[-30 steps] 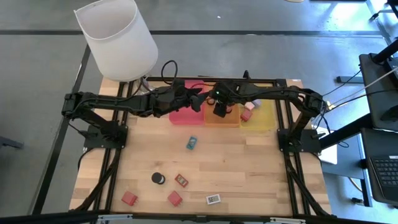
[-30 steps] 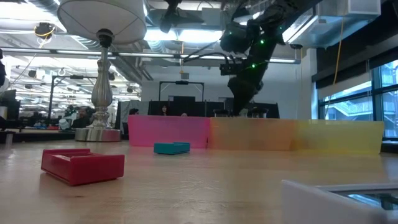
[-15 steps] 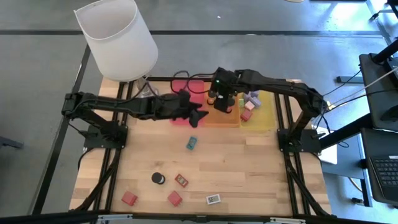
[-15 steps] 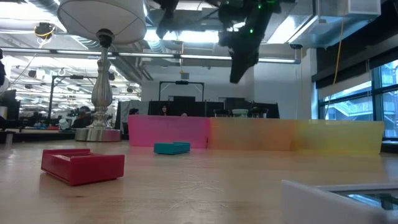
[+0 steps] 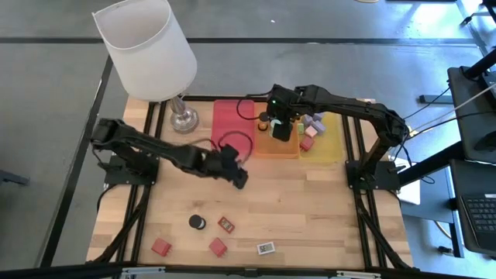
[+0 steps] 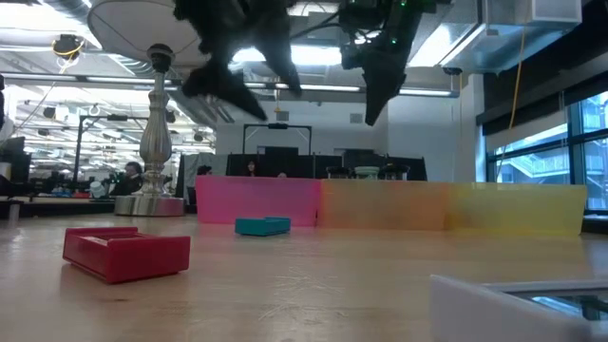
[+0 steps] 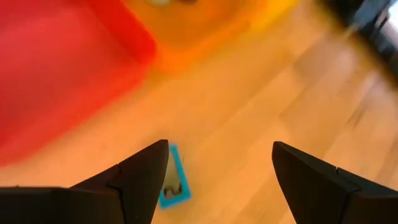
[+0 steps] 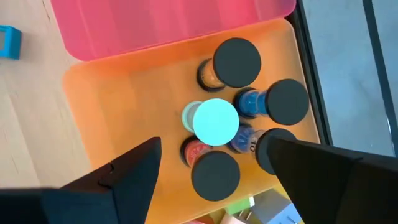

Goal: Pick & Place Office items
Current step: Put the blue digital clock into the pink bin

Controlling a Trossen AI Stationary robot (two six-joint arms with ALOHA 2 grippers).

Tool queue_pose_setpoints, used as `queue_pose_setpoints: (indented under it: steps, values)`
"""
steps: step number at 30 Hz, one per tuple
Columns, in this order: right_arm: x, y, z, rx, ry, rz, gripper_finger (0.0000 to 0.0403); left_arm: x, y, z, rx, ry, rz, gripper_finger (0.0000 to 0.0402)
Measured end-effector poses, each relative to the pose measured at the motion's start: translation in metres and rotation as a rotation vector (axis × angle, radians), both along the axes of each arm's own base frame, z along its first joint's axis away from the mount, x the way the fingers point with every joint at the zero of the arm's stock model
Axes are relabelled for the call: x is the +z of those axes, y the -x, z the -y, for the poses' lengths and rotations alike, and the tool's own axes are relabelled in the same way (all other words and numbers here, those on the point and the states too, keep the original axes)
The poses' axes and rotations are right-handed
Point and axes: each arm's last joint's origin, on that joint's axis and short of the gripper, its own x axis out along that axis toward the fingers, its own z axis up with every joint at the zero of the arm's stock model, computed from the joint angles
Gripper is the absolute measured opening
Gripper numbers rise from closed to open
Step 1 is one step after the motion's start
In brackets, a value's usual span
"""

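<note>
A teal flat block point(image 7: 175, 184) lies flat on the wooden table point(image 5: 310, 201), in front of the red tray point(image 5: 225, 116). My left gripper point(image 7: 221, 149) hovers open above it, tipped down, and hides it in the high view point(image 5: 238, 176). My right gripper point(image 8: 208, 143) hangs open and empty above the orange tray point(image 8: 112, 112). Several black cylinders point(image 8: 236, 62) stand upright in that tray, along with one with a pale teal top point(image 8: 216, 121). On the near part of the table lie a black cylinder point(image 5: 197, 222), three red blocks point(image 5: 225, 225) and a white block point(image 5: 266, 248).
A yellow tray point(image 5: 329, 143) with small cubes sits right of the orange one. The lamp's white shade point(image 5: 147, 46) overhangs the far left corner, and its metal base point(image 5: 184, 120) stands beside the red tray. Bare wood lies between the trays and the near items.
My left gripper has swung from above the red tray toward the near edge, sunk and tipped downward, and now hangs over the teal block. My right gripper has risen out of the orange tray and then held still.
</note>
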Motion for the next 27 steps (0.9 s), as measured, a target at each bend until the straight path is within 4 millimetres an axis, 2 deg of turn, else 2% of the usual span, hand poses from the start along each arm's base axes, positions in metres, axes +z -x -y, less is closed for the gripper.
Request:
queue_pose_setpoints:
  steps: [6, 11, 14, 19, 27]
  values:
    - [0.0, 0.0, 0.0, 0.011, 0.004, -0.002, 0.0295, -0.05, -0.015, 0.022, -0.027, 0.009, -0.141, 0.0283]
    - [0.0, 0.0, 0.0, 0.021, 0.007, -0.004, 0.0295, -0.077, -0.021, 0.027, 0.04, 0.029, -0.196, 0.0283]
    - [0.0, 0.0, 0.0, 0.023, 0.008, -0.005, 0.0294, -0.084, -0.022, 0.027, 0.067, 0.009, -0.204, 0.0283]
    - [0.0, 0.0, 0.0, 0.024, 0.008, -0.005, 0.0294, -0.083, -0.022, 0.025, 0.091, -0.08, -0.19, 0.0283]
    - [0.0, 0.0, 0.0, 0.024, 0.008, -0.005, 0.0294, -0.083, -0.021, 0.029, -0.079, -0.237, -0.262, 0.0283]
